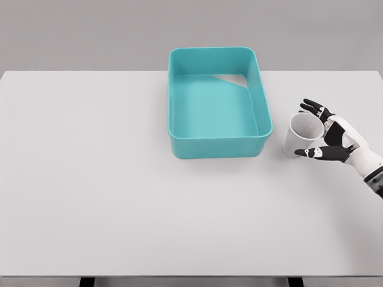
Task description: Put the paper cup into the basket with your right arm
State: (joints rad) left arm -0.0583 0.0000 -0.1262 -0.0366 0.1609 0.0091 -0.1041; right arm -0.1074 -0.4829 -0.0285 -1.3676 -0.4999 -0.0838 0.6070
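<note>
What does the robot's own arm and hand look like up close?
Only the right arm shows. Its right hand has a white shell over the back, with black fingers banded by small white segments. The forearm is smooth and white, with a dark grey band where it meets the picture's edge. No cables or markings show.

My right arm (374, 170) is cut off by the picture's right edge just past the wrist. The paper cup (299, 136) hides part of my robot hand (326, 134), so I cannot tell whether palm and cup touch. The tabletop (119, 197) runs off the left edge.
</note>
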